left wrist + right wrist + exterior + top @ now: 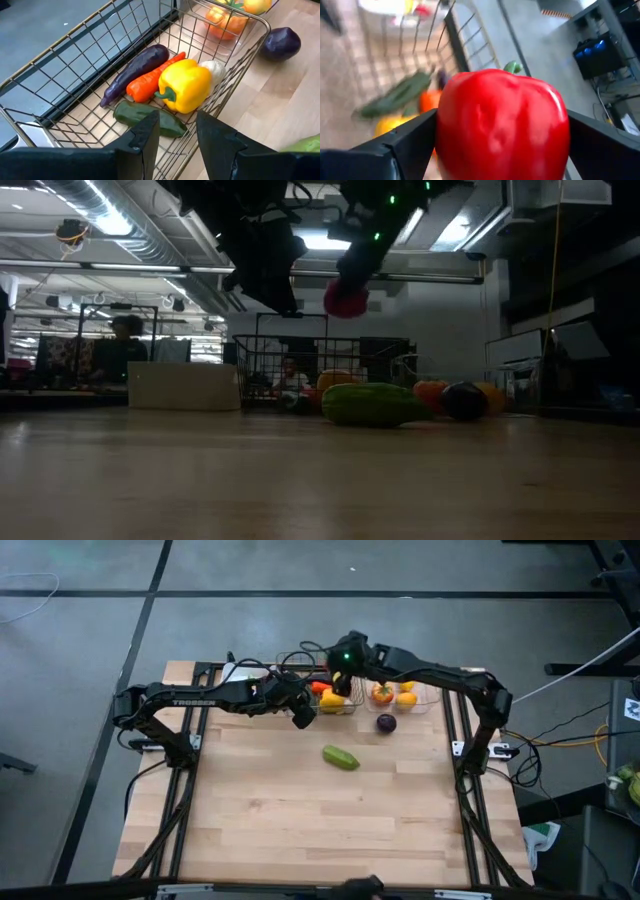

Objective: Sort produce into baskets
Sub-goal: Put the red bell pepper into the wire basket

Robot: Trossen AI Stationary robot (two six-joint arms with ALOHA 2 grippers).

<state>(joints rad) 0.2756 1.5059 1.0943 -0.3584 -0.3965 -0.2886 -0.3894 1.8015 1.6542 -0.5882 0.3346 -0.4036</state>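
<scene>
My right gripper (345, 662) is shut on a red pepper (502, 125) above the grey wire-mesh basket (336, 703); the pepper also shows in the low view (346, 298). My left gripper (177, 132) is open and empty, just at the basket's near rim (200, 125). In the basket lie a dark eggplant (135, 72), a carrot (150, 82), a yellow pepper (186, 86), a green cucumber (150, 116) and a white piece (216, 70). A green vegetable (340, 757) and a purple onion (386, 723) lie on the table. My right gripper pinches the red pepper by two opposite sides (445, 135) between its two fingers (405, 142). The fingers come from above, pointing down. The pepper is lifted clear, hanging over the basket, its green stem (511, 66) turned away from the wrist.
A clear plastic bin (415, 698) with orange and yellow fruit stands right of the wire basket. A white tray (185, 387) stands to the basket's left. The near half of the wooden table (320, 830) holds nothing but the green vegetable.
</scene>
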